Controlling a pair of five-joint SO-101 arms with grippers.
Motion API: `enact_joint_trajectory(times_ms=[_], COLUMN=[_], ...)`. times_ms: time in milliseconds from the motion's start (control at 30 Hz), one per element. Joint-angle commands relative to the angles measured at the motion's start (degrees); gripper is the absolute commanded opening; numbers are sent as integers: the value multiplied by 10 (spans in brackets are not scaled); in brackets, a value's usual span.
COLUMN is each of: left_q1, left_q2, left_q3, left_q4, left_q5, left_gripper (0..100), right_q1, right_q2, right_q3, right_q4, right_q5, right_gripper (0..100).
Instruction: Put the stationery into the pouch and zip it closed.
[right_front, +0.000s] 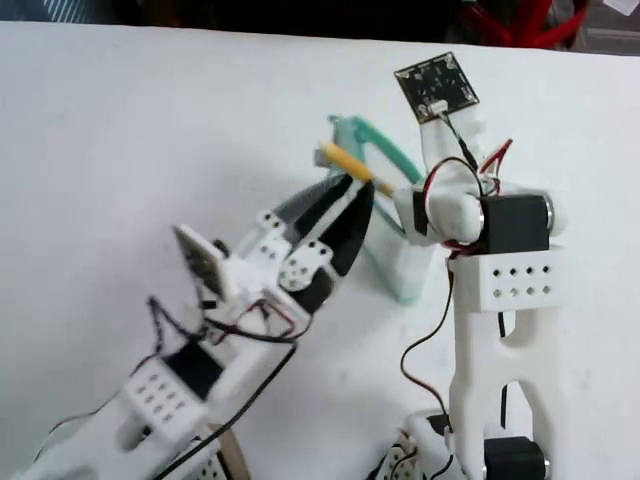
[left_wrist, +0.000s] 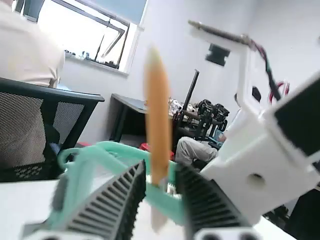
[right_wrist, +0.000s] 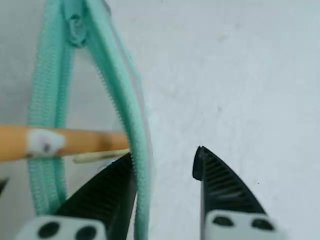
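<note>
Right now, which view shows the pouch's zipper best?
The right wrist view: the zipper lies open, teeth and slider visible. High view shows its teal rim beyond the left gripper and pencil; left wrist view, a teal band.

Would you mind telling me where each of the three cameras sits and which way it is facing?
High view: fixed above the table, looking down; both arms show, the left hand holding the pencil at the pouch.
Left wrist view: on the left arm, facing along its fingers into the room; the right arm shows beside.
Right wrist view: on the right arm, facing down past the right hand at the table.
Shared: both wrist views show the pencil and the pouch's teal zip.
</note>
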Motion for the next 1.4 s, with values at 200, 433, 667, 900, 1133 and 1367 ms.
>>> enact_joint_trajectory(times_ms=[200,433,667,900,1133,1367], left_q1=[7,-38,-22,65,94,87], left_q2=[-160,-119,-7,106,182,328], left_q3=[-95,-110,-113,-114,-219,-305], left_q4=[299,390,420,355,356,312], left_q5=[125,29,-84,-78,-76,-72], left_gripper=[298,233,230,229,229,229], right_q1=[7,19,37,39,44,57], right_q2=[-2,0,1,4,5,4], right_q3=[-3,-3,-4,-33,-33,-37], right_q4=[-2,-4,-20,-12,-15,-35], right_q5=[1,-2,-50,-187,-280,-332], right_gripper=[131,130,33,18,18,18])
